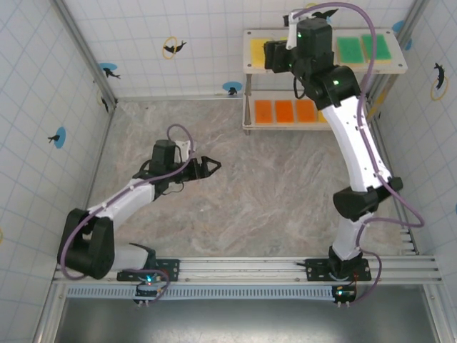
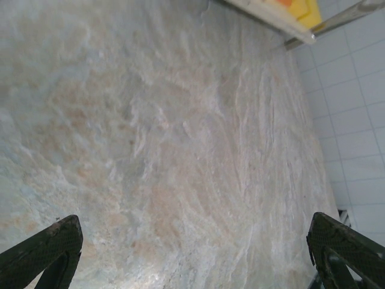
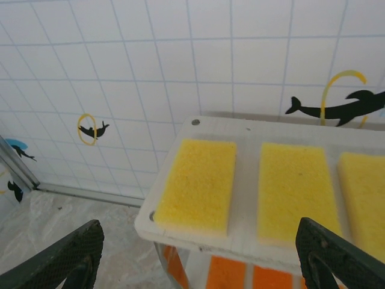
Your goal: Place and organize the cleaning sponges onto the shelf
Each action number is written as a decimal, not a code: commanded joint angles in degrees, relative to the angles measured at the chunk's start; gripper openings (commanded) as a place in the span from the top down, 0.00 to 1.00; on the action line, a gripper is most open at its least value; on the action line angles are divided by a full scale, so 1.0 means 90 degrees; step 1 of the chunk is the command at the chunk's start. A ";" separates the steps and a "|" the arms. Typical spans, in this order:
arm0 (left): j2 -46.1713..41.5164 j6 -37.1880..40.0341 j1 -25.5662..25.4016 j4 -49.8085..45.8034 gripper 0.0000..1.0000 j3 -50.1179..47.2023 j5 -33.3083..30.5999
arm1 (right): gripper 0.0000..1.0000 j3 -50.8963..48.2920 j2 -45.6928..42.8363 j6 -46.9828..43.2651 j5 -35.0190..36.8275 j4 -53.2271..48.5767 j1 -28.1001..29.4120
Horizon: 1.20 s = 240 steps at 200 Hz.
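top view: the shelf (image 1: 389, 68) carries the cleaning sponges (image 1: 305, 111) on both boards. on its top board one yellow sponge (image 1: 260, 50) lies at the left end and two green sponges (image 1: 350, 48) lie side by side toward the right end. on its lower board three orange sponges (image 1: 285, 111) sit in a row starting from the left end. the right arm (image 1: 353, 136) reaches over the front of the shelf, and the right claw (image 1: 273, 56) hangs above the top board just right of the yellow sponge; from here i cannot tell how far it is spread. the left claw (image 1: 212, 166) hovers over the bare counter (image 1: 285, 207), well in front of the shelf and to its left, its fingers parted and empty.

left wrist view: the left claw (image 2: 192, 221) is spread wide, one dark finger in each lower corner, with the marbled counter (image 2: 180, 120) alone between them. a corner of the shelf (image 2: 271, 15) shows at the upper edge, with a sliver of yellow and orange above it, too little to tell which sponges.

right wrist view: the right claw (image 3: 200, 224) is spread wide and has hold of nothing, poised above the shelf's front left corner. three yellow sponges (image 3: 198, 183) lie flat on the top board (image 3: 246, 174), side by side with bare strips between them, the rightmost cut by the frame. orange sponges (image 3: 228, 274) show on the lower board beneath. a tiled wall (image 3: 180, 60) stands behind the shelf.
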 commanded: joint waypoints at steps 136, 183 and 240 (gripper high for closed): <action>-0.2547 0.1159 0.0087 -0.0263 0.03 0.0326 -0.3765 | 0.11 -0.8178 -0.4619 0.0205 -0.0412 0.2471 -0.1067; -0.2425 0.1131 0.0095 -0.0415 0.03 0.0285 -0.4870 | 0.11 -0.9434 -0.4781 0.0032 -0.0489 0.3019 -0.1190; -0.1790 0.1627 0.0104 -0.0004 0.03 0.0204 -0.5001 | 0.05 -1.0784 -0.5208 -0.0627 0.0141 0.4483 -0.1362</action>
